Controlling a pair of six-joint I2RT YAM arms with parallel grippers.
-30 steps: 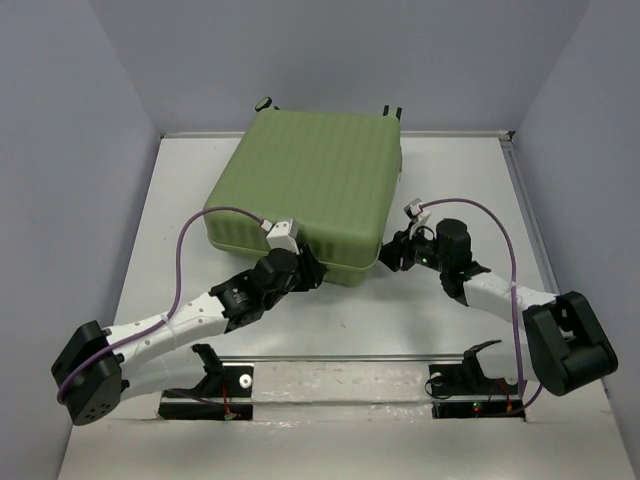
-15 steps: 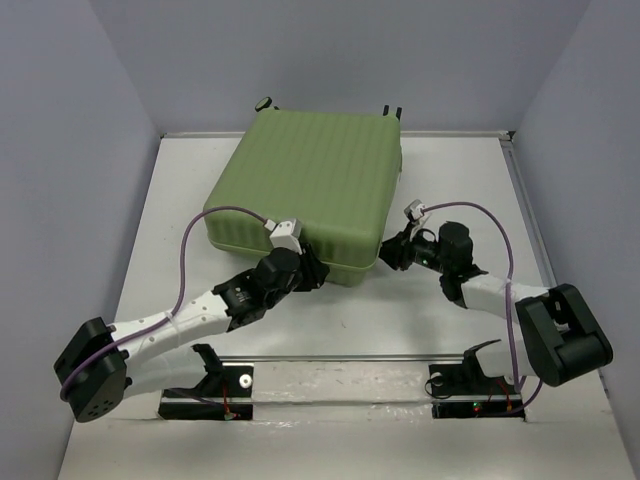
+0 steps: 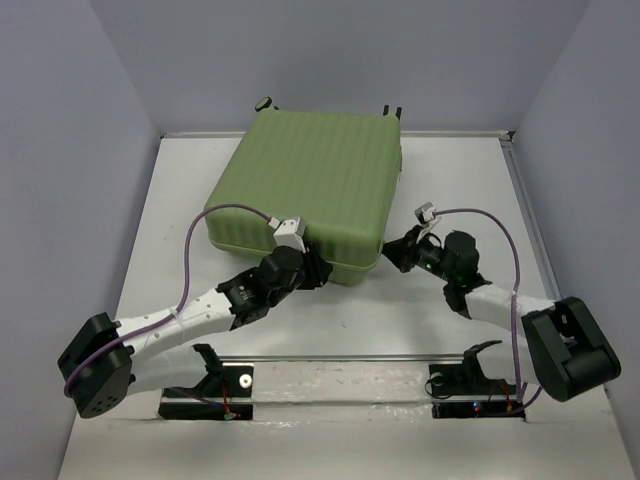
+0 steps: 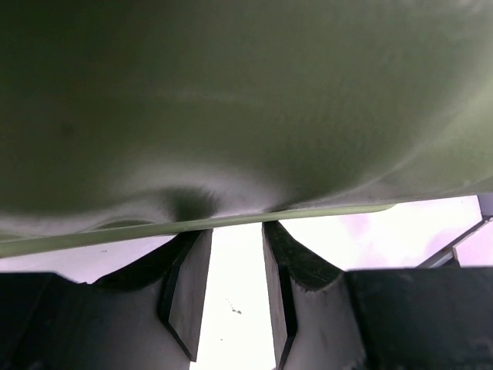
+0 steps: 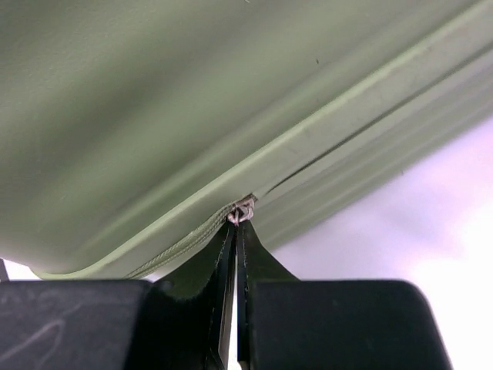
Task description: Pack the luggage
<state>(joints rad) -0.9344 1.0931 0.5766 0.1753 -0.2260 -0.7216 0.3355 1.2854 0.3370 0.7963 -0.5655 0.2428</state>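
1. The suitcase (image 3: 305, 180) lies flat and shut on the table (image 3: 460, 175), in the far middle, its ribbed green shell facing up.
2. From above it looks almost square, so I cannot tell which side is the long one. It sits a little turned: its near-left corner is toward the left arm and its near-right corner toward the right arm. The ribs run from the far edge toward the near edge, and small black parts stick out along the far edge.
3. The left pincer (image 3: 312, 268) is at the near side of the suitcase, low against the shell. In the left wrist view its fingers (image 4: 189, 285) stand apart with only bare table between them, their tips just under the lower rim of the shell.
4. The right pincer (image 3: 392, 255) is at the near-right corner. In the right wrist view it (image 5: 236, 231) is pinched together, the tips closed on the small metal zipper pull (image 5: 242, 209) at the seam between the two halves.
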